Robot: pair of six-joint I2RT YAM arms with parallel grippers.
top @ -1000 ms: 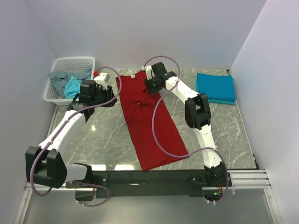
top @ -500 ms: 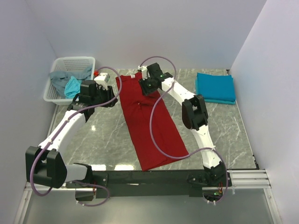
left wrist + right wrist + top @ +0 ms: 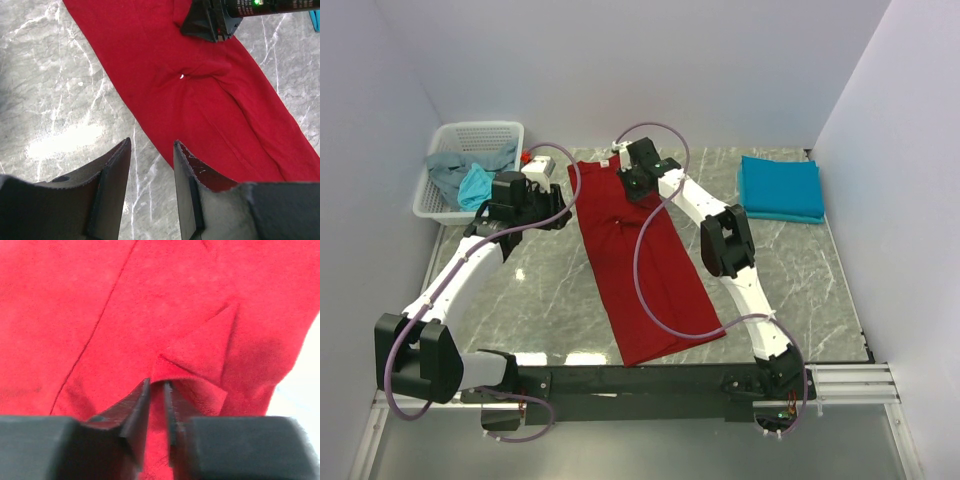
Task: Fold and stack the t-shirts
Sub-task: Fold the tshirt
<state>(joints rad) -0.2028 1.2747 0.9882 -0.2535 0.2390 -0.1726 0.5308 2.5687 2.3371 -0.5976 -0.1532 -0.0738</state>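
A: Fold/stack status?

B: One is judged done: the blue shirt [image 3: 780, 188] is seen folded flat at the far right of the worktop [image 3: 520, 300]. The red shirt [image 3: 645, 260] is laid mid-worktop as a long narrow strip, far edge to near edge. The lengthwise fold is taken as done. The crosswise folds are not yet made, and nothing is stacked on the blue shirt.

A: The rest?

B: A grey shirt [image 3: 445, 170] and a turquoise shirt [image 3: 478, 185] are bunched in the basket [image 3: 475, 124], far left. Progress is put at under half.

A: Pincers?

B: The right pincer [image 3: 156, 390] is clenched on a pucker of the red shirt at its far end. The left pincer [image 3: 151, 150] is released, with nothing held, over bare worktop just beside the strip's left edge.

A: Anything in the way?

B: Nothing is seen lying on the strip. The right arm's cable [image 3: 642, 290] is looped over its near half, so a snag during the crosswise fold is to be watched for.
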